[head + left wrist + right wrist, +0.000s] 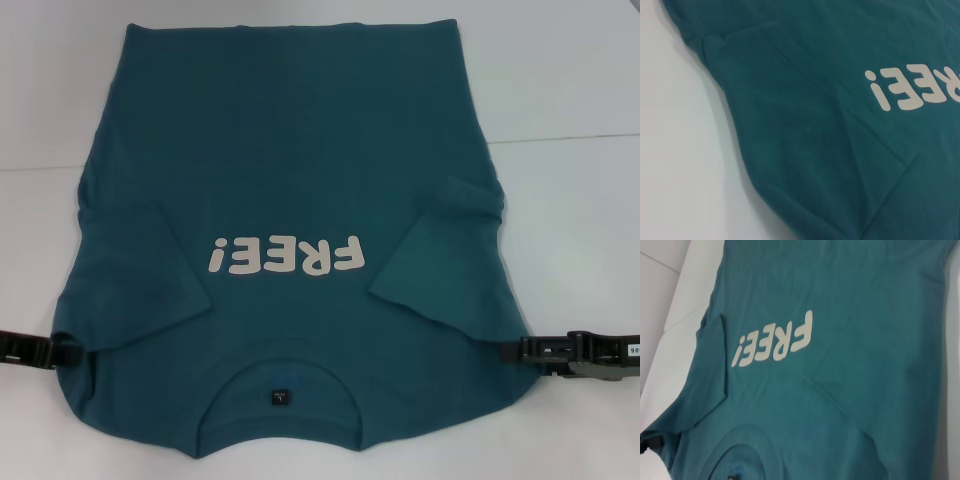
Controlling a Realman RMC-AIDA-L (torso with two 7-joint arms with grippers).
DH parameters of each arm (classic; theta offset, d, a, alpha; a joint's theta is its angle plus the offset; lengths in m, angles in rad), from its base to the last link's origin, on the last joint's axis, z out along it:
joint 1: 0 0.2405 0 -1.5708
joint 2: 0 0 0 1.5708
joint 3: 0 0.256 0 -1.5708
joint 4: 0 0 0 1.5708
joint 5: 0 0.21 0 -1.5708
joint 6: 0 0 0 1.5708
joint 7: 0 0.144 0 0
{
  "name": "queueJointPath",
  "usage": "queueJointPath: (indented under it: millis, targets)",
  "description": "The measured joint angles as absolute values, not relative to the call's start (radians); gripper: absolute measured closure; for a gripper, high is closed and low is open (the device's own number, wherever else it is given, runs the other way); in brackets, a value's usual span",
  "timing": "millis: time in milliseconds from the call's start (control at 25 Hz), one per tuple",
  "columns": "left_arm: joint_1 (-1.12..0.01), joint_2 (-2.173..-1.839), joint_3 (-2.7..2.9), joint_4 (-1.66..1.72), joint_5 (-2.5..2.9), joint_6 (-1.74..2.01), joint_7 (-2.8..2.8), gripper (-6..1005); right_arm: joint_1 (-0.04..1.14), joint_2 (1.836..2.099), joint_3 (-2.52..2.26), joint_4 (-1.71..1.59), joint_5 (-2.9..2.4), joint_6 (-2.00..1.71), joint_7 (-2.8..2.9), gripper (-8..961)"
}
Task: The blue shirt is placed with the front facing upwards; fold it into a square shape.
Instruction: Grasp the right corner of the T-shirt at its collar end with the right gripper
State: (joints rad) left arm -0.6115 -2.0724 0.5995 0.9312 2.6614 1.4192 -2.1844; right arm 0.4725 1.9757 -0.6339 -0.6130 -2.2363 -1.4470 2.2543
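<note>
The blue shirt (290,170) lies flat on the white table, front up, with its cream "FREE!" lettering (287,257) in the middle and its collar with a small dark label (279,397) nearest me. Both short sleeves are folded inward over the body, one on the left (140,290) and one on the right (440,250). My left gripper (62,349) rests low at the shirt's left shoulder edge. My right gripper (530,350) sits at the right shoulder edge. Both wrist views show teal cloth (830,125) (840,365) and the lettering.
White table (570,200) surrounds the shirt on both sides and beyond its hem. A seam line in the table surface (560,140) runs out from the shirt at the far right.
</note>
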Motion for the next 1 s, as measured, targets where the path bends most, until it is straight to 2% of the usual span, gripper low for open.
queueJointPath:
  millis: [400, 840, 1000]
  targets:
    - [-0.611, -2.072, 0.601, 0.930, 2.661, 1.419, -2.184, 977, 0.479, 1.980, -0.642, -0.611, -2.242, -1.448, 2.253, 137]
    - [-0.612, -2.072, 0.601, 0.929, 2.661, 1.419, -2.184, 976, 0.472, 1.978, -0.634, -0.615, -2.246, -1.439, 2.253, 347]
    - [-0.613, -2.072, 0.599, 0.929, 2.661, 1.419, -2.184, 976, 0.472, 1.978, -0.640, -0.611, -2.246, -1.431, 2.253, 535]
